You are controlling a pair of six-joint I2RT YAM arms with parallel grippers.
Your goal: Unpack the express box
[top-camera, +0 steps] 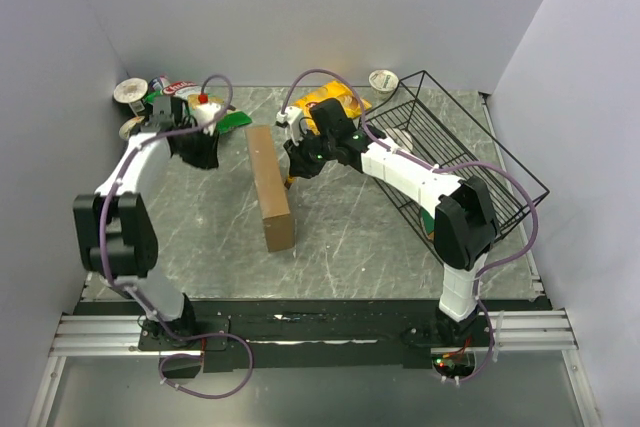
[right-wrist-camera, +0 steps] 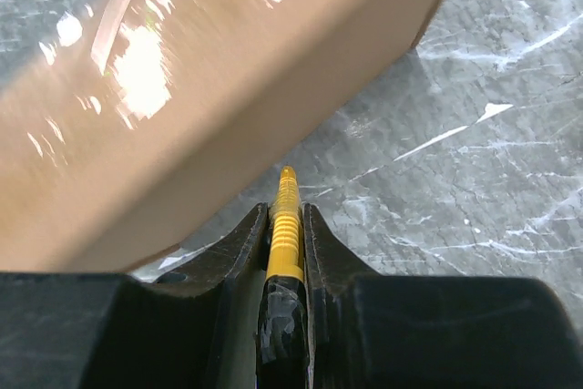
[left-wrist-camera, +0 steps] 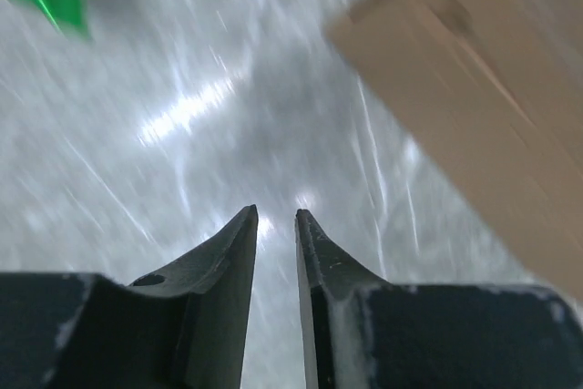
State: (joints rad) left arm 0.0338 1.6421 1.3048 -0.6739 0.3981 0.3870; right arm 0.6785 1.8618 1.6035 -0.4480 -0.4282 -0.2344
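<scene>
express box (top-camera: 270,187) on edge mid-frame — we judge it light, stiff; grab top rim. left gripper (left-wrist-camera: 275,214) narrow, empty; right gripper (right-wrist-camera: 286,209) pinches yellow tool (right-wrist-camera: 284,243).

I see express box (top-camera: 270,190): brown cardboard, slight sheen; table (top-camera: 350,237): grey marbled, glossy; basket (top-camera: 487,130): black metal wire; yellow tool (right-wrist-camera: 286,225): ribbed, prob. plastic.

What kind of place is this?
Probably a lab robot test bench: left arm and right arm bolted to a rail, plain walls boxing in the table, a cardboard box and wire basket set out.
</scene>
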